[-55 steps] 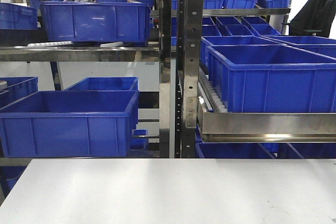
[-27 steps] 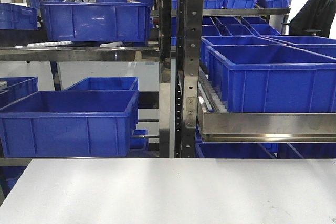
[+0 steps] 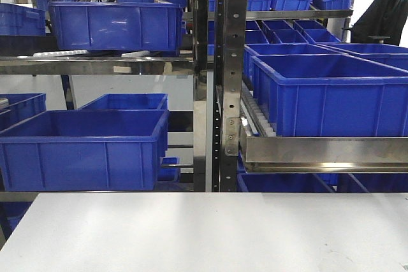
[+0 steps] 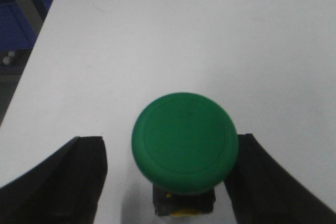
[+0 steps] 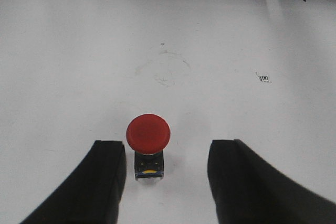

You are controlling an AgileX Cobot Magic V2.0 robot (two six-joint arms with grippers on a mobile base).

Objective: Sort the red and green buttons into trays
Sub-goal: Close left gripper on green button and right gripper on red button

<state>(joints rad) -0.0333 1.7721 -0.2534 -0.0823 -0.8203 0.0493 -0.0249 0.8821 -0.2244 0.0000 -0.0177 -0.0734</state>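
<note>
Left gripper [image 4: 168,148] is spread wide, one jaw on either side of the green button [image 4: 185,148]. The right-hand jaw sits just beside the edge of the dome; whether it touches cannot be told. The left-hand jaw is clear of it. The button stands upright on the white table [image 4: 184,35], its black base showing under the dome.

Right gripper [image 5: 168,149] is also wide, straddling the red button [image 5: 148,131]. This button stands upright nearer the left-hand jaw and touches neither. A small code mark [image 5: 264,78] lies farther off to the right.

In the front view, blue crates [image 3: 83,148] fill metal racks [image 3: 220,81] beyond the table's far edge.
</note>
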